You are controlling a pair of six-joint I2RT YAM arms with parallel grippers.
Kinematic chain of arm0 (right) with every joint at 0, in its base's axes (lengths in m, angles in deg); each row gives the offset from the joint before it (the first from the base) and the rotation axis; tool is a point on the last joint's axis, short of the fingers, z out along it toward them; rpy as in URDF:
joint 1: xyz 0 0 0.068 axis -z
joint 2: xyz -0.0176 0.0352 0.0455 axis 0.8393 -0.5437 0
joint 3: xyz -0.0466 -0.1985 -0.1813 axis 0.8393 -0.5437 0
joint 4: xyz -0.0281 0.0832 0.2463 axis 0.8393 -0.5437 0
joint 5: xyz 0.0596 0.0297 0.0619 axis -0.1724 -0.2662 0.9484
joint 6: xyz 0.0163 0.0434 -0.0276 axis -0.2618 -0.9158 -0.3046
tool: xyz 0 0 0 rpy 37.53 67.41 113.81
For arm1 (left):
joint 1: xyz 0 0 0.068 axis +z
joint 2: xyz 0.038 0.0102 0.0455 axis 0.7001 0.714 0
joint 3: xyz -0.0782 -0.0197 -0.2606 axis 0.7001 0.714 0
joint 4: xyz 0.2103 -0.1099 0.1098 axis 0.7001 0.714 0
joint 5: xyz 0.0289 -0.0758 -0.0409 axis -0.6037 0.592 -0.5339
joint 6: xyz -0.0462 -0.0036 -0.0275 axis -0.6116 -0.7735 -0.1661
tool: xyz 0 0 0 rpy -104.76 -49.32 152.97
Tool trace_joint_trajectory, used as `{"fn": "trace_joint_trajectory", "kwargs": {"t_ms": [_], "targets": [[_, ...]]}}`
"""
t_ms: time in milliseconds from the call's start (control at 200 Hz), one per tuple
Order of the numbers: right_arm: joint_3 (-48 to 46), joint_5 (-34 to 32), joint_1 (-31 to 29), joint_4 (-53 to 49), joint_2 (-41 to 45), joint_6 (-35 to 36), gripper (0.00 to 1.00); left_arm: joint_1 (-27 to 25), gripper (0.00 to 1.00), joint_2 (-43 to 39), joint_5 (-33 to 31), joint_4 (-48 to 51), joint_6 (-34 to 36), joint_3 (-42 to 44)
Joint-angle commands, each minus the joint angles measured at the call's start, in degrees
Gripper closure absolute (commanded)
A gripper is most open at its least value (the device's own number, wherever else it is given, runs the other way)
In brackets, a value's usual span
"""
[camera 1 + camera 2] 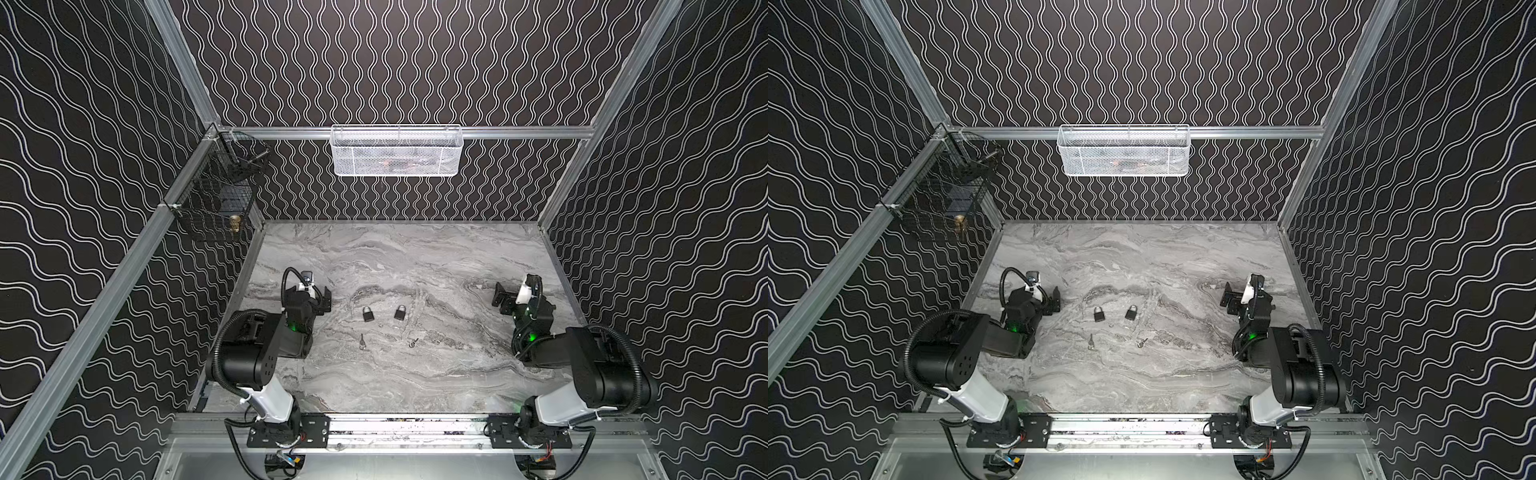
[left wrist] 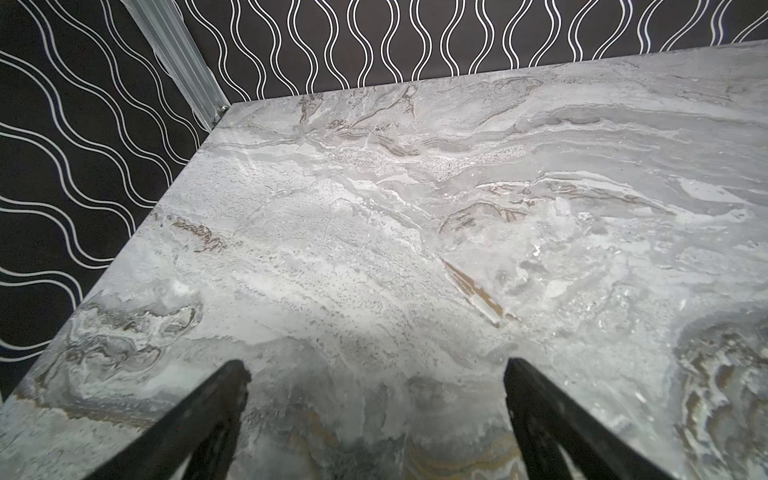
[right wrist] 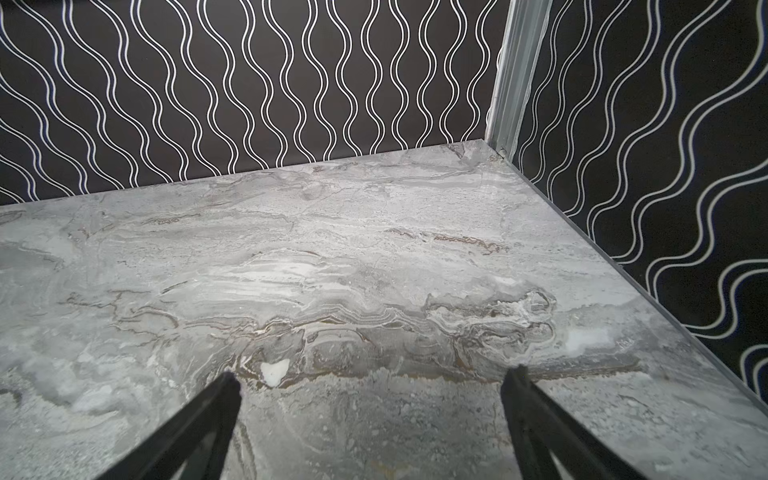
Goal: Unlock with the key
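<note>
Two small black padlocks with silver shackles lie on the marble table in both top views, one on the left [image 1: 368,314] [image 1: 1099,313] and one on the right [image 1: 400,312] [image 1: 1131,312]. Nearer the front lie two small silver keys, a left key [image 1: 363,341] [image 1: 1091,341] and a right key [image 1: 413,342] [image 1: 1142,342]. My left gripper [image 1: 325,300] [image 2: 374,368] hangs open left of the locks, nothing between its fingers. Far to the right, my right gripper [image 1: 500,297] [image 3: 374,376] is also open and empty. Neither wrist view shows a lock or a key.
A white mesh basket [image 1: 395,151] hangs on the back wall rail. A black wire basket [image 1: 216,195] holding a brass item [image 1: 235,223] hangs at the left rear corner. Patterned walls enclose the marble table [image 1: 415,257] on three sides.
</note>
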Motion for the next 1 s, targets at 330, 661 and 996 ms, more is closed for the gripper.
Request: {"fn": "trace_joint_trajectory", "kwargs": {"t_ms": [330, 661, 996], "targets": [[-0.06, 0.50, -0.06, 3.04, -0.07, 0.75, 0.01, 0.13, 0.01, 0.07, 0.96, -0.45, 1.33, -0.69], [-0.04, 0.62, -0.08, 2.90, -0.02, 0.64, 0.01, 0.16, 0.01, 0.09, 0.96, -0.48, 1.34, -0.69], [-0.08, 0.55, -0.06, 3.11, 0.07, 0.66, 0.01, 0.16, 0.01, -0.01, 0.97, -0.82, 1.35, -0.43]]}}
